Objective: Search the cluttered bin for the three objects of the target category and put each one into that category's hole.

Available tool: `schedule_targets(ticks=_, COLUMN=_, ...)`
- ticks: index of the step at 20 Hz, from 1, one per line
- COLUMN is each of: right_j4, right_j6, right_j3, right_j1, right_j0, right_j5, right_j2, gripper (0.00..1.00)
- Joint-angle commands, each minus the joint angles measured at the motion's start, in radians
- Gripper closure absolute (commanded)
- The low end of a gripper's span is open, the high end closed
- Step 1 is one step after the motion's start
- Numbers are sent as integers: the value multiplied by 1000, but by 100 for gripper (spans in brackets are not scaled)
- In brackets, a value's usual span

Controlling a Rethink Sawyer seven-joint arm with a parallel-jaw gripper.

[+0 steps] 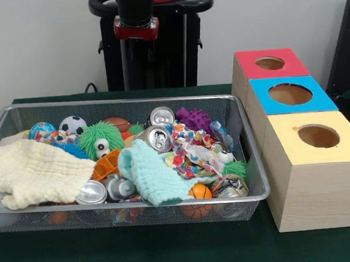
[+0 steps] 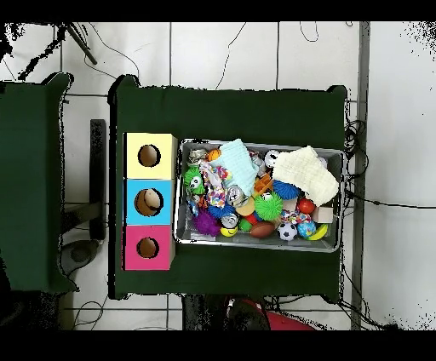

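Bin [image 1: 253, 194] crammed; overhead, perhaps arm [image 2: 255, 317].

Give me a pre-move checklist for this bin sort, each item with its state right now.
1. Arm drawn back from the bin: ok.
2. Claw open or shut: cannot tell, it is not shown.
3. Bin flat on the table, beside the boxes: ok.
4. Holes in the red box, blue box and yellow box unblocked: ok.
5. Contents uncovered: not ok; a yellow cloth and a mint cloth lie over things.
6. Cans reachable on top: ok.
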Motion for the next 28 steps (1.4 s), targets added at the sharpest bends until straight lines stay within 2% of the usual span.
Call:
schedule_targets(ticks=1, right_j4=76, right_j6=220, right_j3=-98, right_j1=48, right_j0=16, right_j5=-91, right_j2=101, gripper=0)
schedule_targets(ticks=8, right_j4=89, right_j6=224, right_j3=-113, right_j1=90, right_j0=28, right_j5=-109, right_j2=106, gripper=0)
schedule_targets(ticks=20, right_j4=115, right_j6=234, right_j3=-109, right_j1=94, right_j0=61, right_j5=-120, right_j2=106, gripper=0)
schedule_targets(ticks=28, right_j4=159, right_j6=253, right_j3=-109, right_j1=101, right_j0=117, right_j5=-127, right_j2=113, gripper=0)
